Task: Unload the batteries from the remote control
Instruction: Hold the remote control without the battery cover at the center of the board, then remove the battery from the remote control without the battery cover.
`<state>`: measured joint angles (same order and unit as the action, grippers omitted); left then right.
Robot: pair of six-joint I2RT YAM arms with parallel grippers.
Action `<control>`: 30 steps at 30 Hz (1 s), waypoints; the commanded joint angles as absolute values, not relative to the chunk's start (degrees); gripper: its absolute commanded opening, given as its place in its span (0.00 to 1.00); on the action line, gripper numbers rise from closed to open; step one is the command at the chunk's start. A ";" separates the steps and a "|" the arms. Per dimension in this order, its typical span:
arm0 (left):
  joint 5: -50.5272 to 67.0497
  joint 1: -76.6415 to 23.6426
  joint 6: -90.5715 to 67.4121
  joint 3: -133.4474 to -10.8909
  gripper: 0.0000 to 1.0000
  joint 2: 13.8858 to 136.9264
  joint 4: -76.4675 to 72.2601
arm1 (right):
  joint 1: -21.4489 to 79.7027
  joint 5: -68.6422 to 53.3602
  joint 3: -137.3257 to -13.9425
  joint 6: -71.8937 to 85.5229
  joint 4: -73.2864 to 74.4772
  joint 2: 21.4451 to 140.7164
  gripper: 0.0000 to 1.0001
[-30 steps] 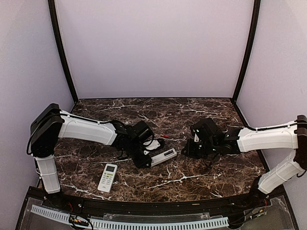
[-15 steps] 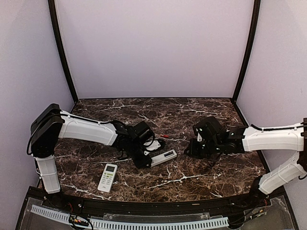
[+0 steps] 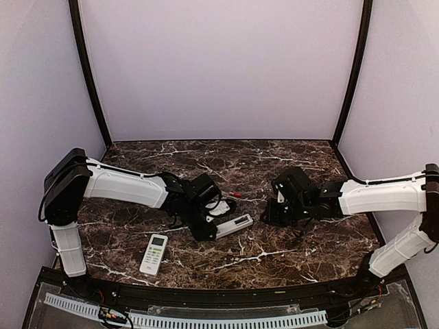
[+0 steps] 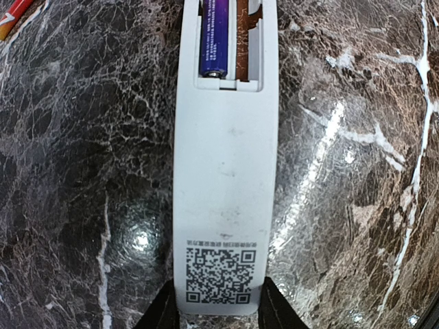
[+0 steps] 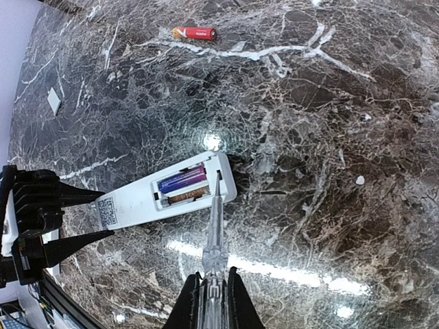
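My left fingers (image 4: pixel 163 314) pinched the remote control (image 4: pixel 225 171); my right fingers (image 5: pixel 182 312) clamped a clear pick (image 5: pixel 214 236) near its purple battery (image 5: pixel 182 183), a red battery (image 5: pixel 195 32) at twelve o'clock.

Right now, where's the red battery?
The red battery lies loose on the table, at the top of the right wrist view, left of middle, beyond the open remote.

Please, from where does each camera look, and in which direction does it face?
Top external: high behind the bases, looking down on the table; left arm and right arm show.
Left wrist: looks down the remote; the left gripper clamps its near end.
Right wrist: looks down past the right gripper and its clear tool.
Shared: both wrist views show the purple battery inside the remote.
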<state>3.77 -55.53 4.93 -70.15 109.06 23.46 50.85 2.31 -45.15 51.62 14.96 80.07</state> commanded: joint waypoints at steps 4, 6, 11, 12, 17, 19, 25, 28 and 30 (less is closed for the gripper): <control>2.92 -55.85 5.10 -70.84 0.20 109.64 25.66 | 50.63 2.06 -47.55 50.00 11.90 81.52 0.00; 2.97 -55.88 5.10 -70.84 0.20 109.69 25.66 | 50.67 2.18 -47.70 49.93 12.03 81.56 0.00; 3.03 -55.90 5.09 -70.84 0.20 109.77 25.66 | 50.65 1.77 -47.69 50.01 11.36 81.95 0.00; 3.05 -55.90 5.09 -70.84 0.20 109.82 25.66 | 50.65 1.72 -47.72 50.01 11.29 82.16 0.00; 3.07 -55.91 5.10 -70.84 0.20 109.92 25.73 | 50.64 1.48 -47.51 50.33 11.47 83.07 0.00; 3.07 -55.90 5.10 -70.91 0.20 109.99 25.74 | 50.70 1.39 -47.38 50.52 11.61 83.18 0.00; 3.03 -55.90 5.10 -70.95 0.20 110.15 25.84 | 50.63 1.75 -47.29 50.86 12.75 82.82 0.00; 3.00 -55.97 5.10 -70.93 0.20 110.17 25.83 | 50.63 1.84 -47.29 50.88 13.31 82.39 0.00; 2.99 -55.91 5.10 -70.99 0.20 110.21 25.84 | 50.67 1.94 -47.20 51.02 13.63 82.14 0.00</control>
<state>3.75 -55.55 4.93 -70.15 109.10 23.46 50.85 1.67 -46.28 50.87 12.51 82.61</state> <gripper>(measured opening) 0.355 0.096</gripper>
